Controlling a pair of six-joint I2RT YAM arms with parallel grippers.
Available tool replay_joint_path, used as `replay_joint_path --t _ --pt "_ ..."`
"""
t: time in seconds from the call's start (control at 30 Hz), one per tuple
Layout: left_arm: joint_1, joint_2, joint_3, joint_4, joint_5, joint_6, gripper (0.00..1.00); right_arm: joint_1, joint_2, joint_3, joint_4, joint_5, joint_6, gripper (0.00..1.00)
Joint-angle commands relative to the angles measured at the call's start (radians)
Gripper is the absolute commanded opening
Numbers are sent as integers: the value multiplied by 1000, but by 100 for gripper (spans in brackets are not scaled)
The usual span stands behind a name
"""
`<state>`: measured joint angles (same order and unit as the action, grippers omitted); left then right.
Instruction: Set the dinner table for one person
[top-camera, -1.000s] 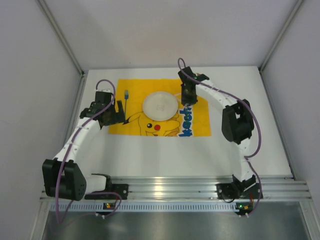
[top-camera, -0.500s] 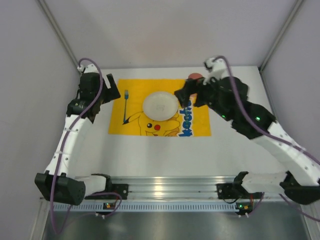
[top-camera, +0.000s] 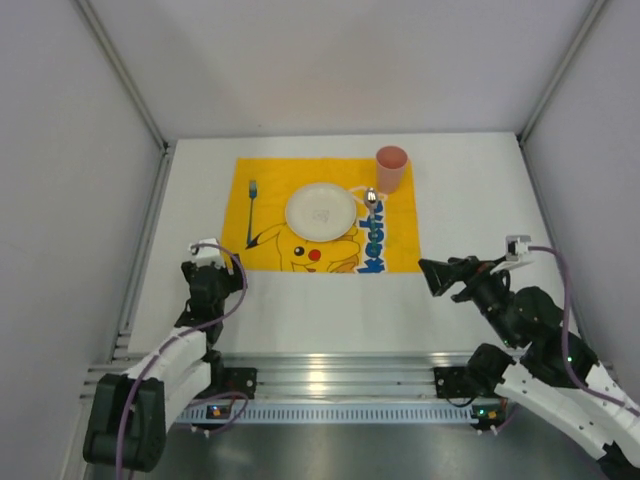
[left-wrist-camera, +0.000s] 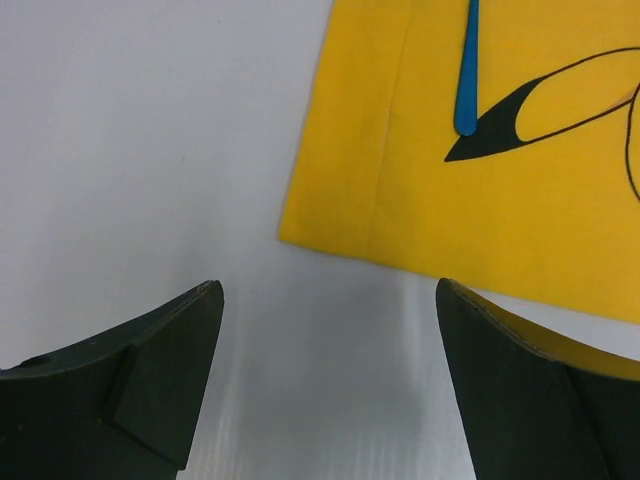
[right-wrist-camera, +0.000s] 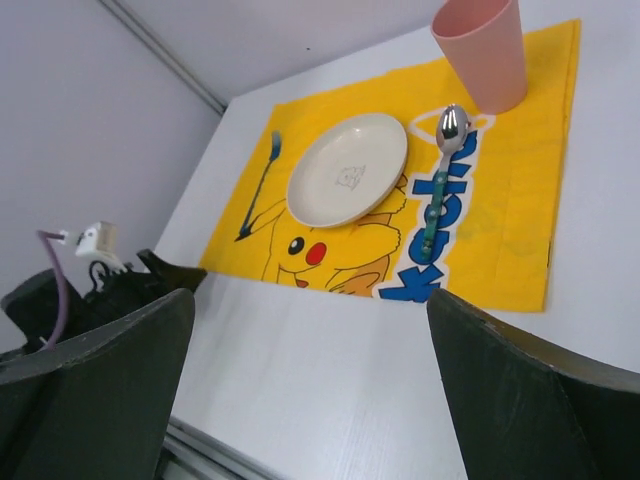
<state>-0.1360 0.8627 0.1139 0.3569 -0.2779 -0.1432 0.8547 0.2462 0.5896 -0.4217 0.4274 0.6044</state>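
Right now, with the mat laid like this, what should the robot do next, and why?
Probably pull back and stop: plate, fork, spoon and pink cup sit on the yellow mat, and the left pincer and right pincer are open and empty, so nothing seems left to place.

The white dinner table (top-camera: 300, 300) shows between the jaws of the left gripper (left-wrist-camera: 328, 290), and one corner of the yellow placemat (left-wrist-camera: 520, 200), lying flat on it, sits just ahead of them. Between the jaws of the right gripper (right-wrist-camera: 308, 300) is more white tabletop, with the placemat's near edge beyond
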Motion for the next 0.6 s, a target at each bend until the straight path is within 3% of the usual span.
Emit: replay_joint_path --t 0.0,0.23,0.33,0.43,0.53,0.57 --pt "6 125 -40 460 20 54 94 -2 -53 93 -87 16 25 100" --pt "9 519 148 686 32 134 95 -2 -12 191 -233 43 -57 100" --pt "50 749 147 908 60 145 95 -2 24 202 -226 48 -98 100" --pt "79 701 197 725 62 76 95 -2 68 207 -209 44 -138 100" --pt "78 720 168 824 130 125 94 -2 106 173 -209 80 -126 100" --pt "78 719 167 829 137 123 99 -2 113 141 -210 86 -114 100"
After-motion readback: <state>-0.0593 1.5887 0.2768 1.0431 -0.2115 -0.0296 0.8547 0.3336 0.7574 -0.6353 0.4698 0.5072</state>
